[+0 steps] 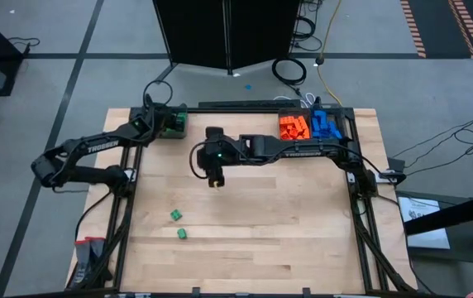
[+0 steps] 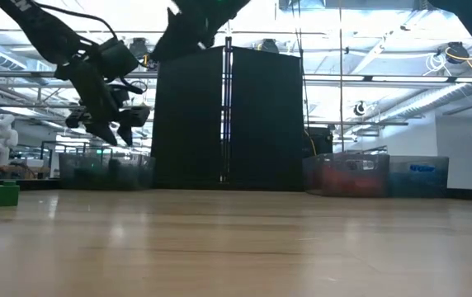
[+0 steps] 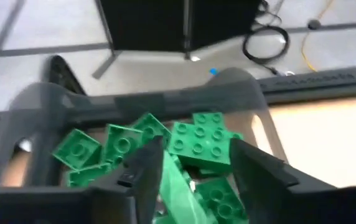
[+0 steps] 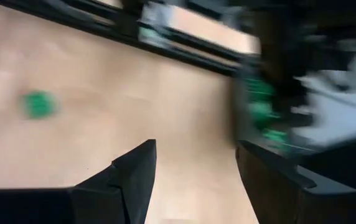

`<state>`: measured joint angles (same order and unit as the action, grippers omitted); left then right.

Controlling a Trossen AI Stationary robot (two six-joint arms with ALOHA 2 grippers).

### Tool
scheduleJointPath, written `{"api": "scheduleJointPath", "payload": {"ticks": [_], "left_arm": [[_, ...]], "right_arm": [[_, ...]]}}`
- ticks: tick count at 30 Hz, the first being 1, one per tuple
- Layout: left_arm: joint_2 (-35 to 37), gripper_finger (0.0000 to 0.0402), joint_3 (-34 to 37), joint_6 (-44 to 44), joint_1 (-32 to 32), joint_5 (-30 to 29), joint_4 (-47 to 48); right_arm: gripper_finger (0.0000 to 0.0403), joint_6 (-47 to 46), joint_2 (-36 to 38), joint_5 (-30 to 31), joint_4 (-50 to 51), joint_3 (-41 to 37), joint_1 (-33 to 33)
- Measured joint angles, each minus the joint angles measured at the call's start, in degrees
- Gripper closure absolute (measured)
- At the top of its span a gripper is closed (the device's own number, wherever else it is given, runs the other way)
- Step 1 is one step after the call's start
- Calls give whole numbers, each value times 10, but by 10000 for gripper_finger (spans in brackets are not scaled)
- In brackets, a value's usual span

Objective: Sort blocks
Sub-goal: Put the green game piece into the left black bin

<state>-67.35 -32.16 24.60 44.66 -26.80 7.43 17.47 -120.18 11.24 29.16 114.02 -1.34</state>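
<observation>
My left gripper (image 1: 167,124) (image 3: 193,177) hovers open over the far-left grey bin (image 3: 38,106), which holds several green blocks (image 3: 200,140). One green block (image 3: 177,186) shows blurred beside one finger (image 3: 144,174); I cannot tell whether it touches. In the low view the left gripper (image 2: 114,136) hangs above that bin (image 2: 104,169). My right gripper (image 1: 214,178) (image 4: 193,180) stands open above the middle of the table, nothing between its fingers. Two loose green blocks (image 1: 175,215) (image 1: 182,234) lie flat on the table nearer the front.
At the far right stand a bin of orange blocks (image 1: 294,126) and a bin of blue blocks (image 1: 326,126). A black cabinet (image 2: 228,115) rises behind the table's far edge. Bare wood (image 1: 286,232) stretches over the near right half.
</observation>
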Motion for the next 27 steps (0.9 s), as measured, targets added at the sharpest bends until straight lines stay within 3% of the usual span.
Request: {"api": "scheduleJointPath", "payload": {"ticks": [4,6,8,12,20,27], "left_arm": [[23,174,0,-10,-4,104,23],[46,159,0,-26,-18,170,24],[80,152,0,-28,-36,216,33],[172,150,0,-8,-85,245,52],[366,150,0,63,-164,252,92],[452,149,-1,80,-194,252,122]], "right_arm": [[183,-41,0,-159,-12,0,3],[183,-48,-7,-205,-32,1,13],[183,-46,-18,-212,-45,1,27],[183,-46,-60,-221,-114,1,58],[179,-41,-152,-222,-281,0,112],[133,-141,-197,-221,-365,0,124]]}}
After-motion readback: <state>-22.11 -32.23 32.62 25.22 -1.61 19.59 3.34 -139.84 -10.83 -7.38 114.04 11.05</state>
